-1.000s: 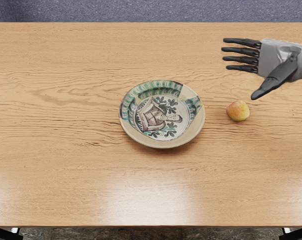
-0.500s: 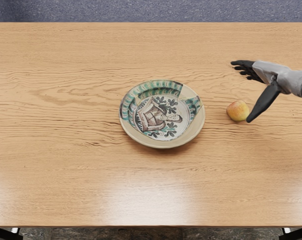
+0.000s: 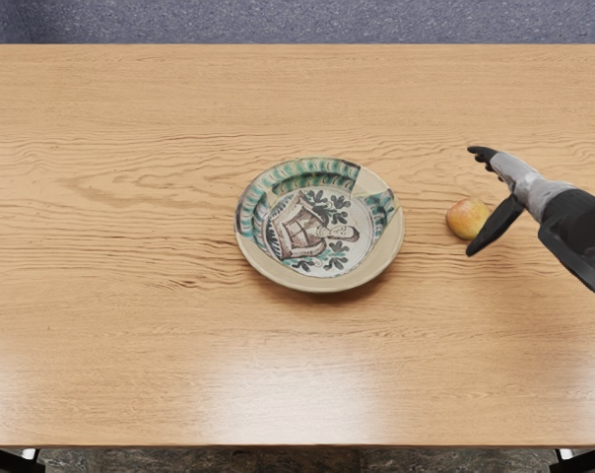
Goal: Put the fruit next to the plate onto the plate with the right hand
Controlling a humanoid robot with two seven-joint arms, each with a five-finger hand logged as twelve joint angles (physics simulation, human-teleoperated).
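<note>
Plate (image 3: 386, 251): painted decoration only. Green and dark banding is seen round the rim, with a figure-like motif in brown and black in the well. One wedge of the rim, at the upper right, is left plain cream. Whether any lettering is worked into the pattern cannot be told at this size.

Bench (image 3: 130, 325): pale wood with strong grain running left to right; a soft glare is noted along the near edge. A strip of blue-grey floor (image 3: 278, 20) is seen beyond the far edge. The plate sits near the middle of the bench, flat.

Fruit (image 3: 462, 217): small, round, yellow-orange with a reddish blush, apple- or peach-like. It lies on the bench just right of the plate, apart from its rim.

Right hand (image 3: 509, 187): brought in from the right edge on a dark forearm (image 3: 583, 236), seen almost edge-on. The fingers (image 3: 487, 156) are stretched out beyond the fruit's far side and the thumb (image 3: 490, 232) is spread wide on its near right, overlapping the fruit's right edge. The hand is apart and nothing is gripped; contact with the fruit is possible but cannot be confirmed.
</note>
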